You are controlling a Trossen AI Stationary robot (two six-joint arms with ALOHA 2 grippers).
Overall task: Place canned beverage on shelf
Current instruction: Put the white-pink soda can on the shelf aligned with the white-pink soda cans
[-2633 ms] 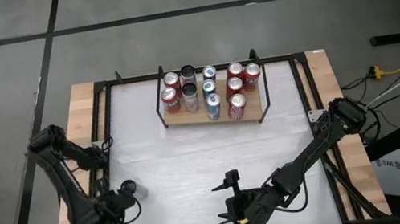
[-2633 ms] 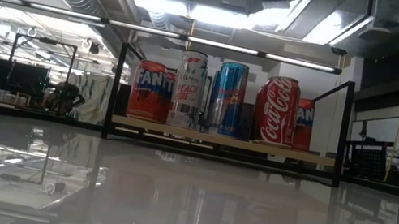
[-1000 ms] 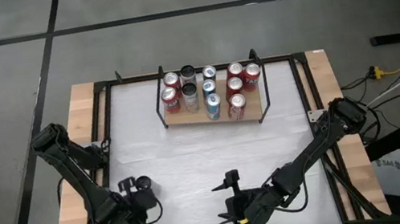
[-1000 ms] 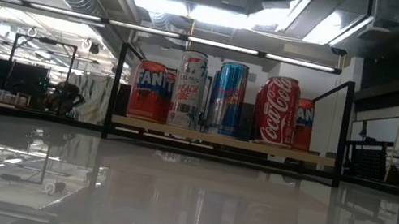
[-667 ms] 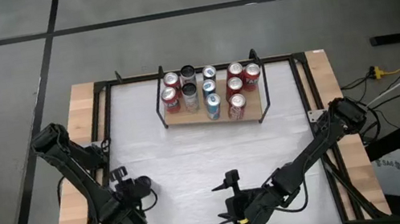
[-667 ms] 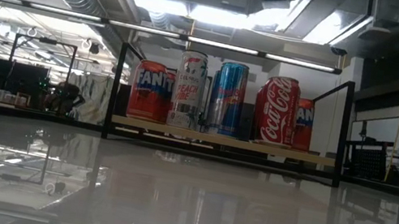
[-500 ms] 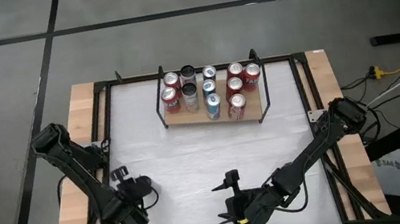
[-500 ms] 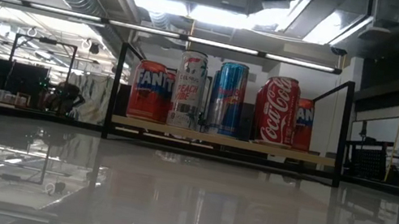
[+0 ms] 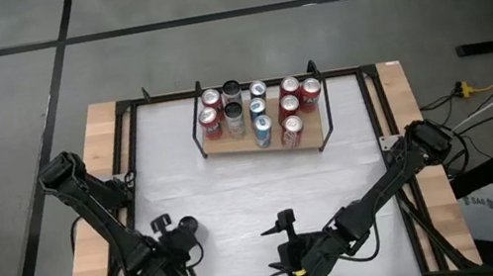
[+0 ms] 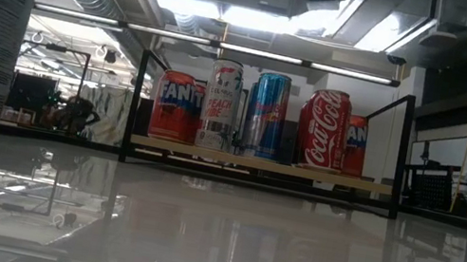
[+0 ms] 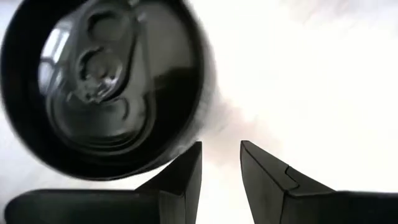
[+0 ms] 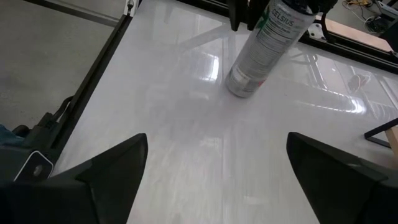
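Seen from above, the tall silver beverage can with a dark lid (image 9: 186, 226) stands upright at the white table's (image 9: 236, 195) front left, well apart from the can-filled light-brown wooden shelf with black rod brackets (image 9: 233, 147). At the left wrist, the left gripper (image 11: 221, 149) sits beside the lid, fingers barely apart, empty. At the right wrist, the right gripper (image 12: 216, 140) is spread wide, empty

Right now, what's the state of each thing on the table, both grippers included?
Celsius can: upright on the table, not gripped.
left gripper: beside the can's top, fingers barely apart, nothing between them.
right gripper: wide open, empty, low over the table's front.
shelf: loaded.
shelved cans: all upright.
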